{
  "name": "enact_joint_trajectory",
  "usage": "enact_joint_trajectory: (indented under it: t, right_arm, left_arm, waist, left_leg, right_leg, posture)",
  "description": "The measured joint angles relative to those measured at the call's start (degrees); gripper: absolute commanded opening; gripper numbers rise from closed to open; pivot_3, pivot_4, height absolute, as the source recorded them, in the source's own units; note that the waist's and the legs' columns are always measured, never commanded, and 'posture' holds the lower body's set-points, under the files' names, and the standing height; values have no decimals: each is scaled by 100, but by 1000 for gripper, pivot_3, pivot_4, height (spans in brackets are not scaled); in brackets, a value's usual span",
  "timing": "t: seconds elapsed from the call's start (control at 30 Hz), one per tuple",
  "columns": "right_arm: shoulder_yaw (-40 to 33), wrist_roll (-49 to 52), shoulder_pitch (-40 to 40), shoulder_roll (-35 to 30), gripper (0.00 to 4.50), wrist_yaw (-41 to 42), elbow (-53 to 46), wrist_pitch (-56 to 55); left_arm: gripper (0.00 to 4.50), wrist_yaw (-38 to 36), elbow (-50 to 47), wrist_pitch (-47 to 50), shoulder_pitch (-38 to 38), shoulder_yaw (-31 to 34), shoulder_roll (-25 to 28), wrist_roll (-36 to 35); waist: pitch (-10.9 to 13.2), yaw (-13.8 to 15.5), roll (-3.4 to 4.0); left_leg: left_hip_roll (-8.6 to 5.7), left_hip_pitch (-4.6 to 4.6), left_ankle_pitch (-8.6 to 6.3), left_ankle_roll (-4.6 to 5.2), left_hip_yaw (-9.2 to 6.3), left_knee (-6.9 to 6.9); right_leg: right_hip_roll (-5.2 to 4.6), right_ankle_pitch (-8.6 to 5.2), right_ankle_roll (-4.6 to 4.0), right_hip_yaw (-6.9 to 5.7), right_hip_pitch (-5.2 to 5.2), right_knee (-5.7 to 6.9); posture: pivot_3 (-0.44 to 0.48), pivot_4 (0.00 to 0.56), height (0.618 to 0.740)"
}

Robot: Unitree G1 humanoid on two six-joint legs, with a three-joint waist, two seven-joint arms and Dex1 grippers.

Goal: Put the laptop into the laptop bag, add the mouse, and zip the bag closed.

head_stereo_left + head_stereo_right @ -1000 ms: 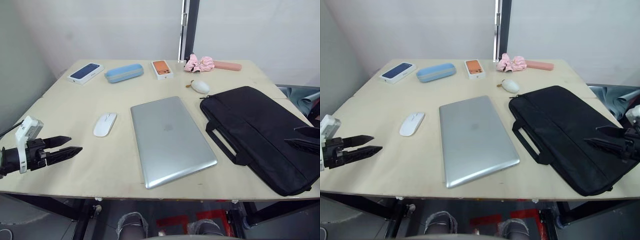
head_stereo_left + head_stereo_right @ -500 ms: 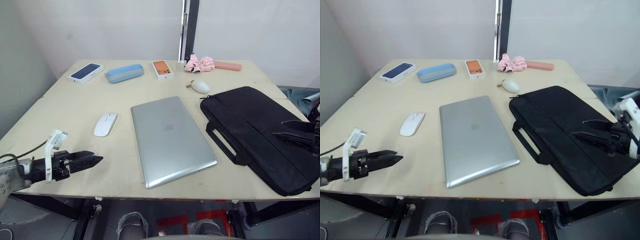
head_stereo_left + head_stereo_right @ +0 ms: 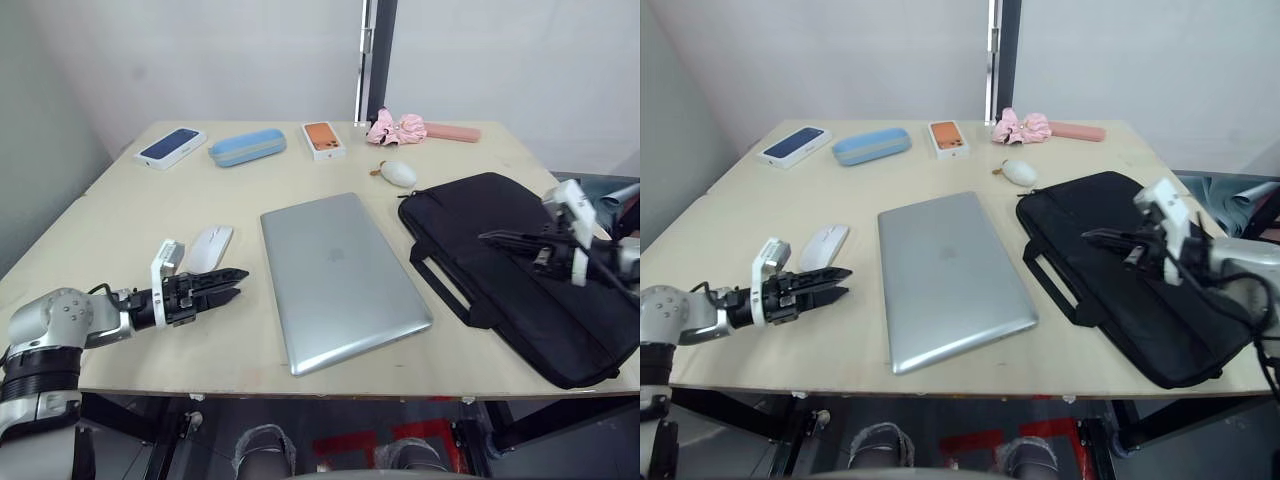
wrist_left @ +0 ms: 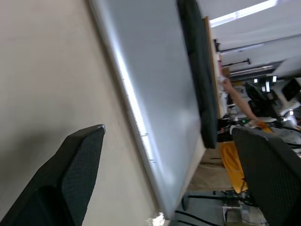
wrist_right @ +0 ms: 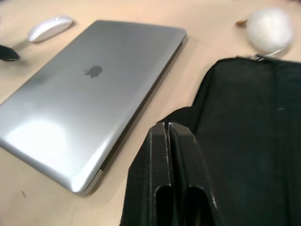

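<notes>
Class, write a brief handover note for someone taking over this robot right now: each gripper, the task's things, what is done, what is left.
Left gripper: open, empty, low over the table beside the mouse.
Right gripper: shut, empty, above the laptop bag.
Laptop: closed, flat mid-table between mouse and bag.
Done: nothing packed.
Left: laptop in, mouse in, zip shut.

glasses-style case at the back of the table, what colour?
Light blue case, clearest in the left eye view.
</notes>
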Motion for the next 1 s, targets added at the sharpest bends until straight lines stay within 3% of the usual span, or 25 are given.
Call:
enact_joint_trajectory:
  t: [0.2, 0.47, 0.77, 1.0]
  right_arm:
    - [1407, -1123, -929, 734, 44, -544, 332, -649]
    - [2676, -2643, -1732, 1370, 44, -732, 2078, -1597]
    - [3274, -3500, -2482, 2037, 44, -496, 3429, -2327]
    - [3277, -3842, -2741, 2365, 44, -356, 3913, -2547]
  left_arm:
    - [4500, -14, 790, -360, -704, -179, -377, 312]
    - [4500, -369, 984, -824, -955, -593, -613, 677]
    - [4500, -700, 1057, -1266, -1039, -906, -681, 955]
    - [4500, -545, 1398, -961, -1355, -859, -831, 1133]
  waist:
    - [-2, 20, 1]
    - [-5, 17, 4]
    - [-9, 15, 8]
    - [-9, -33, 9]
  left_leg:
    - [-2, -1, 1, -2, -11, 21]
    - [-9, -6, 1, -2, -20, 27]
    - [-12, 10, 1, -2, -29, 35]
    - [-12, 68, -1, -6, -39, 30]
  right_leg:
    - [-3, 2, -3, -2, 3, 22]
    - [-10, 3, -4, -8, 4, 34]
    - [-13, 4, -6, -12, 25, 39]
    - [-11, 4, -7, -13, 80, 40]
  posture:
    - [0, 150, 740]
    - [0, 150, 740]
    - [0, 150, 740]
    - [0, 150, 740]
